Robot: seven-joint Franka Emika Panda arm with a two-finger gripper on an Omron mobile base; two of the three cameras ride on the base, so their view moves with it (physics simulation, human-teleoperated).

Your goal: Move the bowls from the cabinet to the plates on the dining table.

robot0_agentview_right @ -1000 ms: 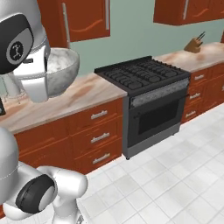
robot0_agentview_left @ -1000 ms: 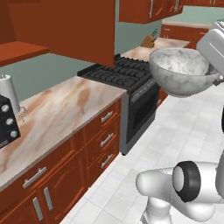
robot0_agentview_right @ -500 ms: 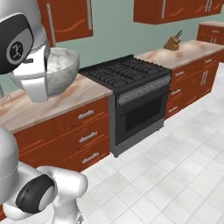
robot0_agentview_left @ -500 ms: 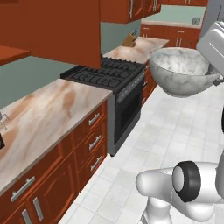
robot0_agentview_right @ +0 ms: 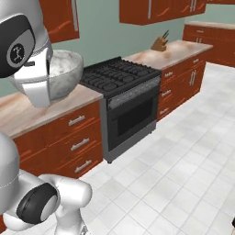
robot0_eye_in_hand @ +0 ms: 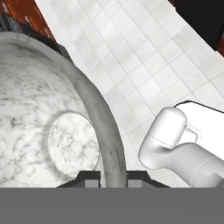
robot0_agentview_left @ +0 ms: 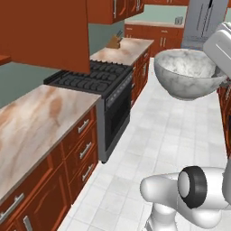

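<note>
- One marble bowl [robot0_agentview_left: 187,79] is held up in the air by the gripper [robot0_eye_in_hand: 113,178], well above the white tiled floor [robot0_agentview_left: 171,135]
- Its rim is clamped between the two finger tips [robot0_eye_in_hand: 89,178] in the hand view, one tip inside the bowl and one outside, so the gripper is closed on the rim
- Seen from the left base view, the bowl is kept upright, with its opening to the top, and its right side is covered by the white hand
- In the right base view the same bowl [robot0_agentview_right: 66,75] is seen partly behind the white hand, in front of the marble counter [robot0_agentview_right: 18,110]
- A black stove [robot0_agentview_right: 121,75] is placed between two counters with red-brown drawers [robot0_agentview_right: 75,137] below
- A knife block [robot0_agentview_right: 159,43] is set on the far counter, beyond the stove
- Red-brown wall cabinets [robot0_agentview_right: 156,9] are hung over the counters, on a pale green wall [robot0_agentview_right: 98,36]
- Inside the bowl, only white-grey veined marble is seen, with a round flat bottom
</note>
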